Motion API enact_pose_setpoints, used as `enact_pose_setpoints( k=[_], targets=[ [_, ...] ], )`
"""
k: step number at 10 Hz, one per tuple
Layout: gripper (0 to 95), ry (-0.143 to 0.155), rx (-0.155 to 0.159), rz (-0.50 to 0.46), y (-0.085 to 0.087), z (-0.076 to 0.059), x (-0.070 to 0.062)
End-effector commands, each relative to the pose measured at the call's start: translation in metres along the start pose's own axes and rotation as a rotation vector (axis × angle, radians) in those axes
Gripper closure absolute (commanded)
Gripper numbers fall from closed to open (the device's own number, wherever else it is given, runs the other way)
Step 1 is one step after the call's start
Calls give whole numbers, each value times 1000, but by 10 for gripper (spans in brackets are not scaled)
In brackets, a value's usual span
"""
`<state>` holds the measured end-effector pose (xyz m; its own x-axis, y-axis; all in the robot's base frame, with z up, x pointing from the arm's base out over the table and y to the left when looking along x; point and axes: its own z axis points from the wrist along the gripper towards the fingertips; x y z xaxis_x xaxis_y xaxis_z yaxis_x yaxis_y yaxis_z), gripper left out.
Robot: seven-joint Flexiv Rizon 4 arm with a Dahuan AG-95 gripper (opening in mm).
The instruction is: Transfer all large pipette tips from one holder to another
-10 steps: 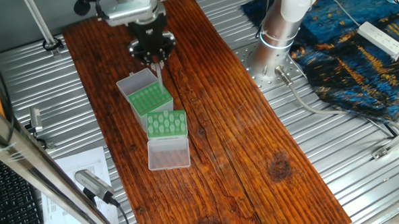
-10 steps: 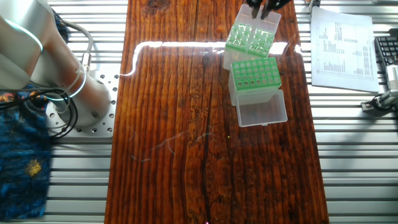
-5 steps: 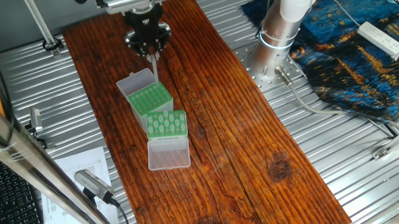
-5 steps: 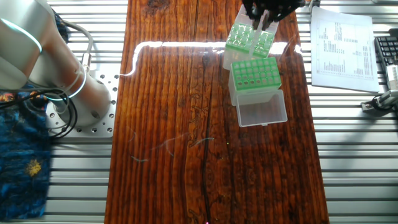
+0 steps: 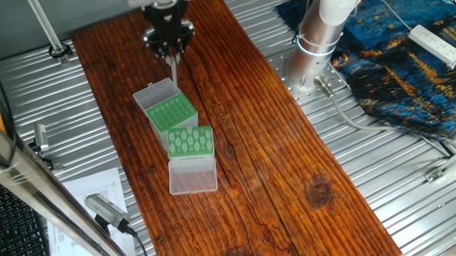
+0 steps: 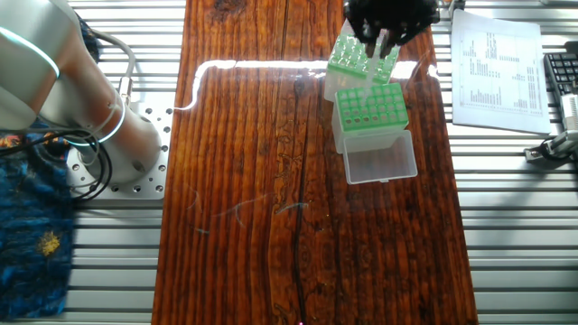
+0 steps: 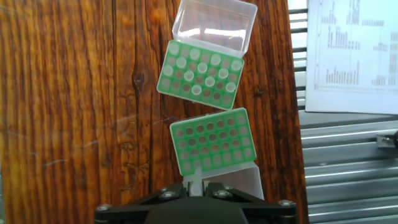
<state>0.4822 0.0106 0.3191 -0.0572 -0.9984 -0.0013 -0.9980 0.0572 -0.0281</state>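
You see the gripper raised above the wooden table, over the far end of the two green racks. In the hand view, a single pale tip sits pinched between the two fingers, so the jaws are closed on it; its narrow end points down toward the rack below. In one fixed view the same tip hangs from the fingers as a thin pale line, clear of the rack under it.

The two racks lie end to end, each with a clear lid folded open at its outer end. In the hand view, the rack close to the gripper shows only dark round holes in its green plate. The rack farther from the gripper carries the remaining tips, about a dozen pale round tops spread over its holes, with some holes bare between them. The two racks are just beside each other, slightly angled, not in one straight line.

A printed sheet of paper lies on the metal surface beside the table.
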Motion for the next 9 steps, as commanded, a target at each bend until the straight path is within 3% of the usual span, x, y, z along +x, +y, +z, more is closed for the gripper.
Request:
enact_pose_setpoints(
  k=[1, 4, 9],
  targets=[
    [950, -19, -9, -10, -7, 7, 5],
    [950, -25, -14, -32, -9, 13, 10],
    [950, -40, -17, -38, 3, 16, 16]
  ],
)
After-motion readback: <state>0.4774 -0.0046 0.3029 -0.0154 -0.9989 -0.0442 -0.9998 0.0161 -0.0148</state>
